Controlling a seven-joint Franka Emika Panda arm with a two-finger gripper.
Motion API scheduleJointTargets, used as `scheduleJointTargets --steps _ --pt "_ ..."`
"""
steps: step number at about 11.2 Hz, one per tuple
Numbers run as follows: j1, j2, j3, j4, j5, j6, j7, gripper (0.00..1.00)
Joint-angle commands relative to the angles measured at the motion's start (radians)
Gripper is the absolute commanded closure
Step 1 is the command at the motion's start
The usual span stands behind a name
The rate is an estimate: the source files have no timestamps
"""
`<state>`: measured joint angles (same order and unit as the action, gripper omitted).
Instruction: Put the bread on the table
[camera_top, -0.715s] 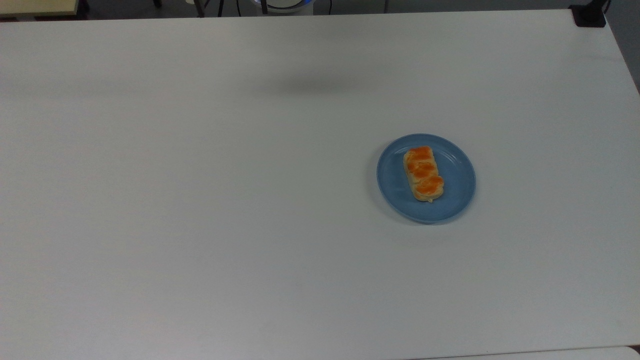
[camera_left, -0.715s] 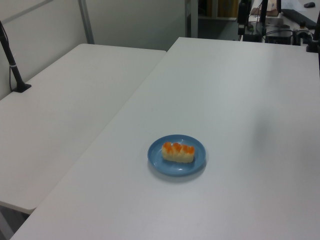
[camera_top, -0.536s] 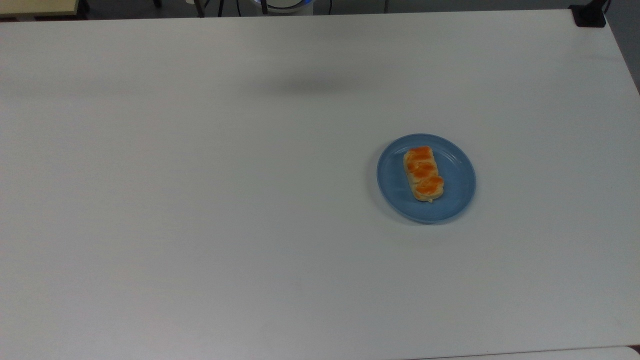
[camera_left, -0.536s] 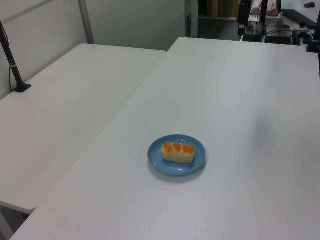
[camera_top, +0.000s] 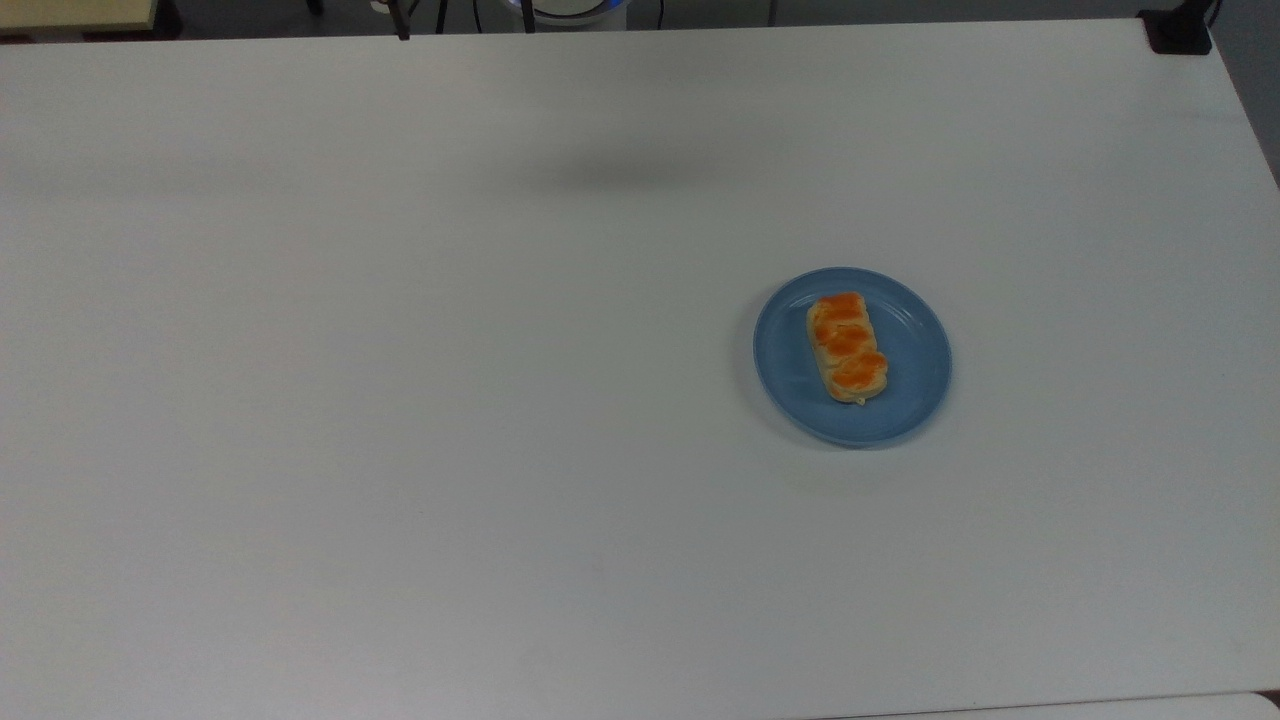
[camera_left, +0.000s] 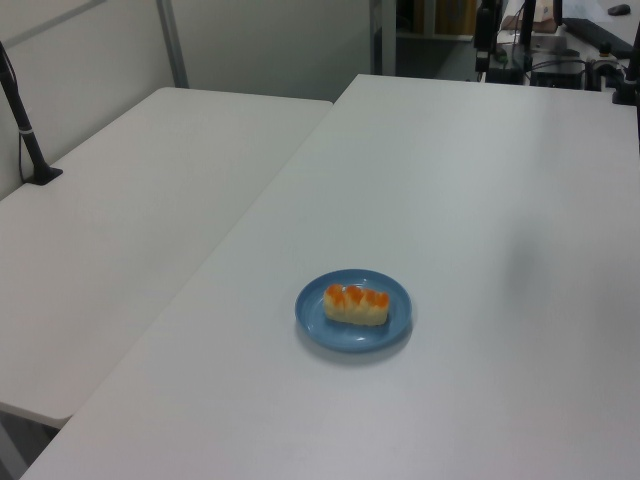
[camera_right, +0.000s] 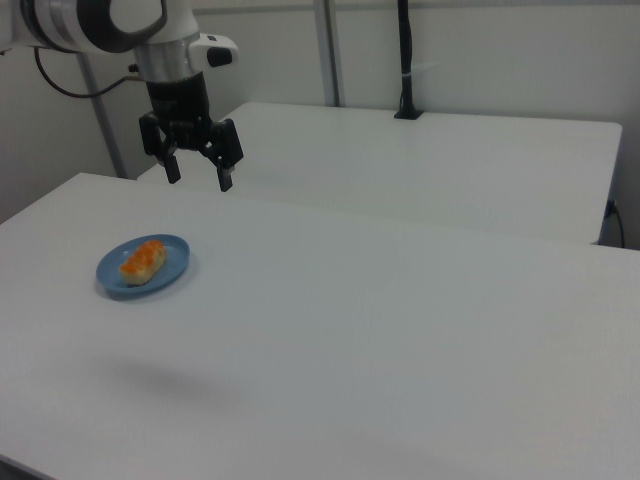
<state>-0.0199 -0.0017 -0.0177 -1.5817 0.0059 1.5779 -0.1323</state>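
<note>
Right view puts my end effector (camera_right: 196, 166) in the upper left of the frame, hanging high above the worktop (camera_right: 400, 330) with its two fingers spread wide and nothing between them. Below it, toward the left edge, the bread (camera_right: 143, 259) lies flat on the blue plate (camera_right: 172, 274), not yet on the worktop. I judge the loaf light, soft and easily crushed, its glazed bumps perhaps slick, so I would pinch it gently across its pale long sides at mid-length.
</note>
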Motion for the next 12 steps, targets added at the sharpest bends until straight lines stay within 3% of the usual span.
scheduleJointTargets --steps 1,12 --pt "0.005 0.003 -0.002 0.002 -0.014 -0.013 0.010 0.00" --pt "-0.015 0.003 -0.002 0.000 -0.004 -0.013 0.013 0.00"
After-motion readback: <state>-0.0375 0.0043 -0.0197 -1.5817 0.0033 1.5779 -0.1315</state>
